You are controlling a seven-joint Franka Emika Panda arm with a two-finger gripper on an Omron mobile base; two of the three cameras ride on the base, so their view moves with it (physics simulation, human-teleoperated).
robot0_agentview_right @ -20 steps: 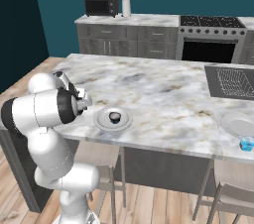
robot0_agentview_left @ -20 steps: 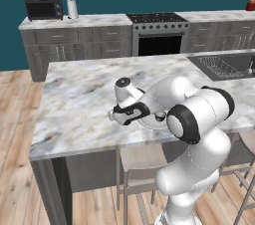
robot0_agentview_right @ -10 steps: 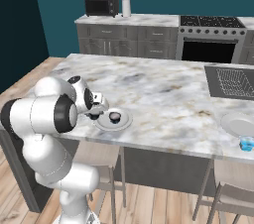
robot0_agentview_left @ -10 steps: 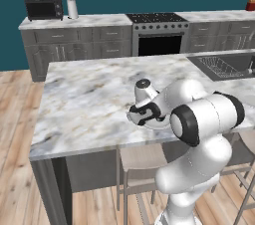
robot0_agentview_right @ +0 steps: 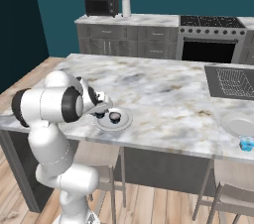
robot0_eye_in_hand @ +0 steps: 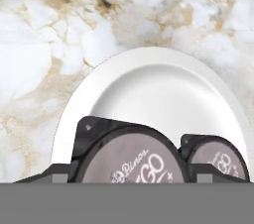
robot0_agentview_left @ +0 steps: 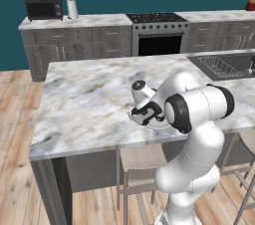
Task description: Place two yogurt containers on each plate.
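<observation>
Yogurt container (robot0_eye_in_hand: 130,156) sits between claw (robot0_agentview_right: 100,114) fingers, gripped, low over near plate (robot0_eye_in_hand: 163,89); second container (robot0_agentview_right: 115,117) beside it on plate. Marble table (robot0_agentview_right: 163,89) beneath.

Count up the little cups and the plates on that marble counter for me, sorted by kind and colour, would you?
Dark navy-black round yogurt cups with pale tops: 2, both on the nearer plate
Bright blue round yogurt cup: 1
Round white shallow plates with raised rims: 2
Total in view: 5
</observation>
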